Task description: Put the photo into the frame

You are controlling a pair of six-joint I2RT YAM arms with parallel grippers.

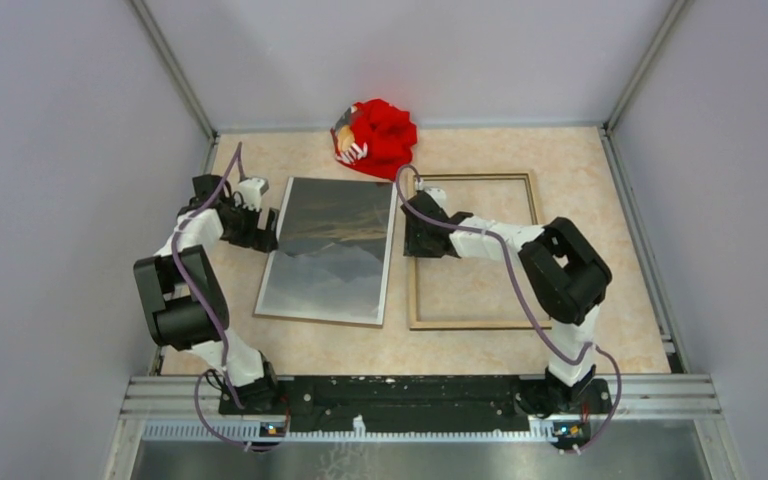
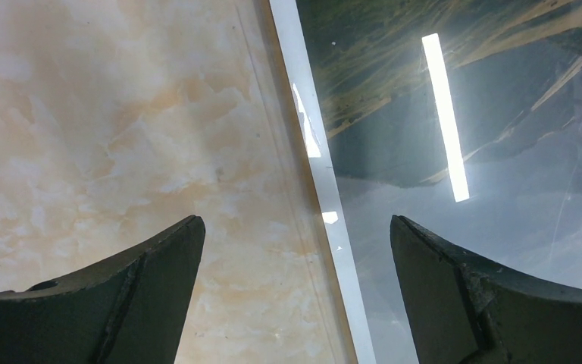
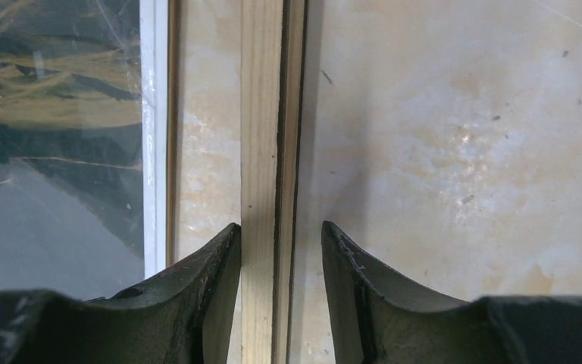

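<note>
While the photo (image 1: 332, 250) is lying on the tabletop (image 1: 610, 300) at the frame's (image 1: 475, 325) nine o'clock, your right claw (image 3: 280, 227) is straddling the frame rail, already unclenched, opening to let it go; your left claw (image 2: 295, 220) is gaping wide over the photo's edge.

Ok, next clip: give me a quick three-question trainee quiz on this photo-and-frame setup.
1. True or false: the photo already lies inside the frame.
2. The right gripper straddles: A) the photo's white edge, B) the frame's wooden rail, C) neither.
3. Which edge of the photo sits between the left gripper's open jaws?

Key:
1. False. The photo lies flat beside the frame, on the left arm's side.
2. B.
3. Its white left long edge.
</note>
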